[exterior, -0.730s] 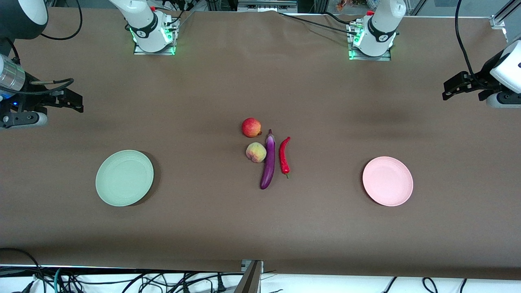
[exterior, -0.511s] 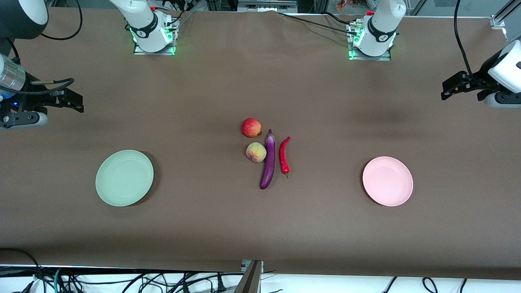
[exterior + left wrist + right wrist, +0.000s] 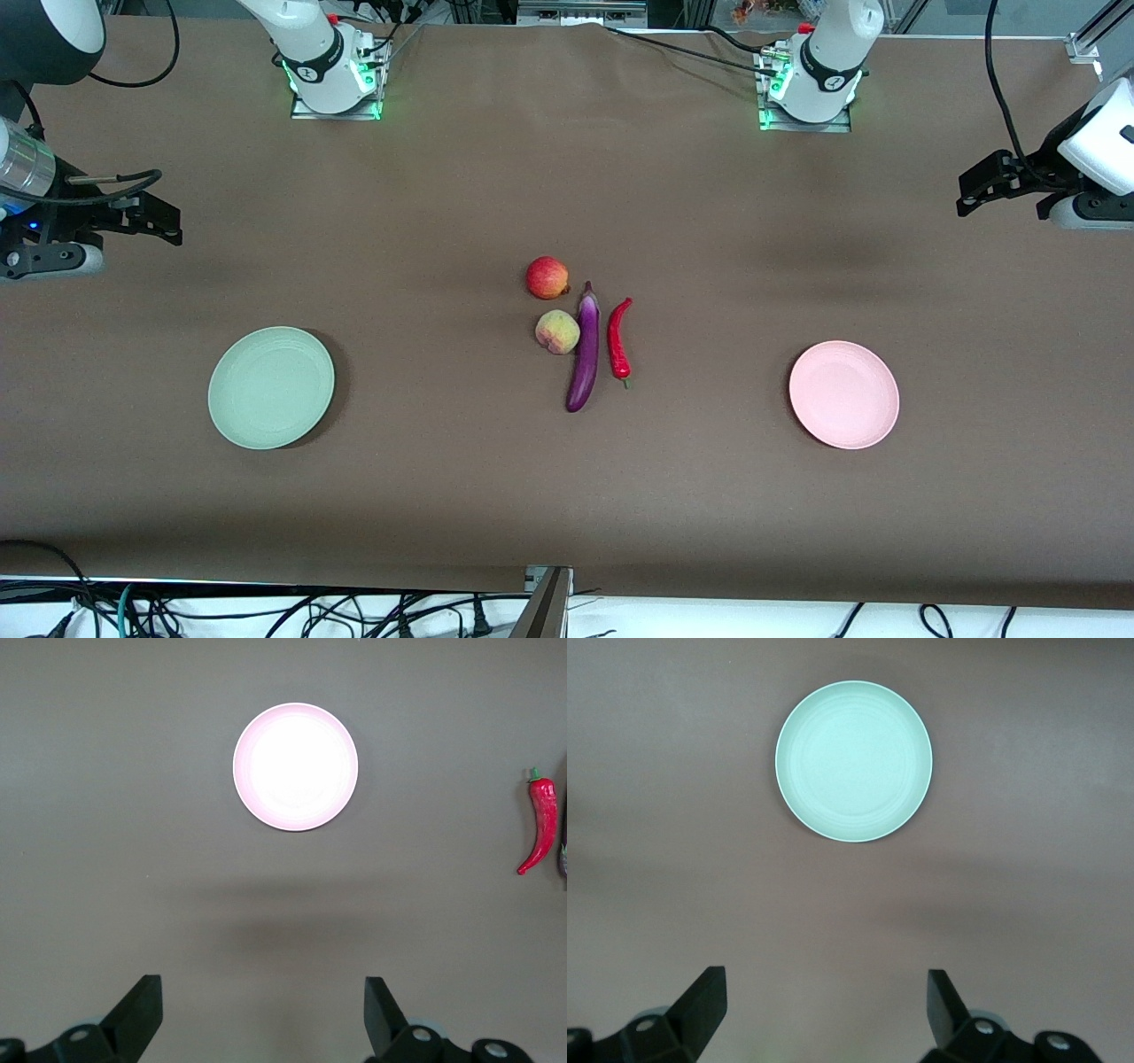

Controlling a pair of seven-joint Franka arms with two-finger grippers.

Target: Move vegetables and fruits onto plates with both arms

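glossy eggplant (image 3: 584, 347), matt plates (image 3: 271, 387), cloth table (image 3: 567, 478)

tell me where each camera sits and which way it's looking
Front view: high across the table, facing both bases; shows the produce cluster with the eggplant and both arms.
Left wrist view: on the left arm, looking down at the pink plate; the open left gripper shows.
Right wrist view: on the right arm, looking down at the green plate; the open right gripper shows.
Shared: front and left wrist views both show the chili pepper.
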